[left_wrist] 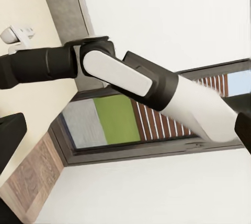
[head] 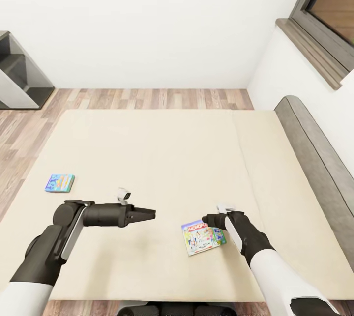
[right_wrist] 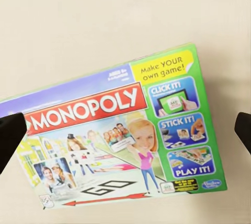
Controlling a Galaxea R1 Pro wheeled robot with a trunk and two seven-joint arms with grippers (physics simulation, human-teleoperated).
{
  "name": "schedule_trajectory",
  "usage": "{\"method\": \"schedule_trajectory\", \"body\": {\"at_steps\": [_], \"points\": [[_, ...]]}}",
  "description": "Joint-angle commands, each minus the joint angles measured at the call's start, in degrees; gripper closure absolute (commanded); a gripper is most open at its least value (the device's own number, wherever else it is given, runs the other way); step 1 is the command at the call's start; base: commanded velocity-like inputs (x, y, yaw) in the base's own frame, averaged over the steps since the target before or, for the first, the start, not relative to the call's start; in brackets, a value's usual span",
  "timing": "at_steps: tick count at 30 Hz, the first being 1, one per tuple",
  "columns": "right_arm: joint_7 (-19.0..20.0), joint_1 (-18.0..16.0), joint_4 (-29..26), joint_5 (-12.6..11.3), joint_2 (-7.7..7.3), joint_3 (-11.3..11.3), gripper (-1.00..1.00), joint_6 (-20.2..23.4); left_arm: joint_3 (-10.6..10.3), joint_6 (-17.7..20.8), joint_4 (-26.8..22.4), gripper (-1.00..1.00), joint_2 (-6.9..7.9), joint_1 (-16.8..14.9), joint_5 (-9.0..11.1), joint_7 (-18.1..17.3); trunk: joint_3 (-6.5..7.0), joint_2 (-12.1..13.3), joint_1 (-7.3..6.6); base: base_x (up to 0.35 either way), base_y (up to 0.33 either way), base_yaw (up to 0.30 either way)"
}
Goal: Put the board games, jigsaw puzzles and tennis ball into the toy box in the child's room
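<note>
1. The Monopoly box (right_wrist: 117, 140) is lying flat on the cream bed (head: 162, 149), face up. Its red banner is reading "MONOPOLY"; a yellow patch is saying "Make YOUR own game!", and three panels are reading "CLICK IT!", "STICK IT!" and "PLAY IT!". A small Hasbro mark is sitting in one corner.
2. In the head view the same box (head: 202, 237) is lying near the bed's near edge, with the right gripper (head: 210, 219) hovering just above its far edge.
3. The right gripper is standing open: in the right wrist view its two dark fingertips (right_wrist: 11, 138) are showing wide apart, one off each end of the box, touching nothing.
4. A second board game (head: 60, 183), blue with writing too small to read, is lying toward the bed's left edge, well apart from the first.
5. The left gripper (head: 150, 215) is pointing across the bed between the two boxes, holding nothing; whether its jaws are parted, I cannot tell.
6. Bare bedding is stretching wide around both boxes; the grey headboard (head: 319, 158) is bounding the right side.
</note>
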Motion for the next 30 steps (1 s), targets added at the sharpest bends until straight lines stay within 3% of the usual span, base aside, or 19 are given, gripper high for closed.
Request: {"method": "schedule_trajectory", "body": {"at_steps": [1,30], "points": [[-0.19,-0.03,-0.08,-0.57,-0.02,0.11,-1.00,0.27,-0.15,0.66,-0.48,-1.00,0.03,-0.01,0.19,-0.11,-0.17,-0.09,0.03,0.000,0.000,0.000],[-0.12,-0.08,-0.36,-0.66,-0.21,-0.06,-1.00,0.22,0.40,0.92,-2.31,-1.00,0.18,-0.02,0.27,-0.21,-2.92,-0.09,0.03,0.000,0.000,0.000]]}}
